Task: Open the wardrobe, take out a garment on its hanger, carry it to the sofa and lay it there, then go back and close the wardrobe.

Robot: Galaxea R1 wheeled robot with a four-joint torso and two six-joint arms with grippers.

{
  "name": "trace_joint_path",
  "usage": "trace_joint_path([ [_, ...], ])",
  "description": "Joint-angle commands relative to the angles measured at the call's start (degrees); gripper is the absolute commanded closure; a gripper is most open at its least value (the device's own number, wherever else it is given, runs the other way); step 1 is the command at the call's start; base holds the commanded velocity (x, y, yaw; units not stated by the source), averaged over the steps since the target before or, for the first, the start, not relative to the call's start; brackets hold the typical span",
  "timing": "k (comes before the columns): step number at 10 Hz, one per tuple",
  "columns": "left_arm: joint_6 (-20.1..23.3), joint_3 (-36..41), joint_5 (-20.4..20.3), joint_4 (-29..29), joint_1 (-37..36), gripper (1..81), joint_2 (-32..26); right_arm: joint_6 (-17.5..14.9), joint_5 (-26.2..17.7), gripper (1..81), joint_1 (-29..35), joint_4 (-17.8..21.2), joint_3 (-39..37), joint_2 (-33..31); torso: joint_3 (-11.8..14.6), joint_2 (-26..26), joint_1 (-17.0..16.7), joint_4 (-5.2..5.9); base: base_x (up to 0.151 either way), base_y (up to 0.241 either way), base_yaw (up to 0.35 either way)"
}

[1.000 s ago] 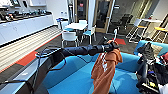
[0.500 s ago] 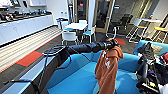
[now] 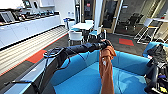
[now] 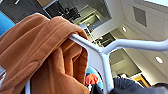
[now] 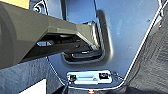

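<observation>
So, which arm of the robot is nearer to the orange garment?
Left. The left arm reaches out over the sofa, and the garment hangs from its end on the hanger. The right arm is low at the side, apart from it.

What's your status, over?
Left end effector extended, carrying hanger. Orange hoodie hangs over blue sofa, not laid down. Nothing blocking seat.
</observation>
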Motion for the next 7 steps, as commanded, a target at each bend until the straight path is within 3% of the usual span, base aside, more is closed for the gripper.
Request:
trace_joint_path([
  [1, 0.7, -6.1, -1.9, 4.2, -9.7, 81.1, 3.9, 0.2, -3.0, 1.0, 0.4, -0.6, 0.3, 0.2, 0.0, 0.0, 0.0, -0.04, 0.0, 0.0, 0.0],
  [5, 0.7, -9.7, -1.1, 10.3, -2.4, 81.1, 3.9, 0.3, -2.7, 1.0, 0.0, -0.2, 0.3, 0.2, 0.0, 0.0, 0.0, 0.07, 0.0, 0.0, 0.0],
  [6, 0.7, -11.1, -1.1, 11.8, -0.2, 81.1, 3.9, 0.3, -2.3, 1.0, -0.2, -0.2, 0.3, 0.1, -2.4, 0.0, 0.0, 0.07, 0.0, 0.0, 0.0],
  [7, 0.7, -12.8, -1.1, 13.5, 1.9, 81.1, 3.9, 0.3, -2.2, 1.0, -0.2, -0.3, 0.3, 0.2, -3.1, 0.0, 0.0, 0.07, 0.0, 0.0, 0.0],
])
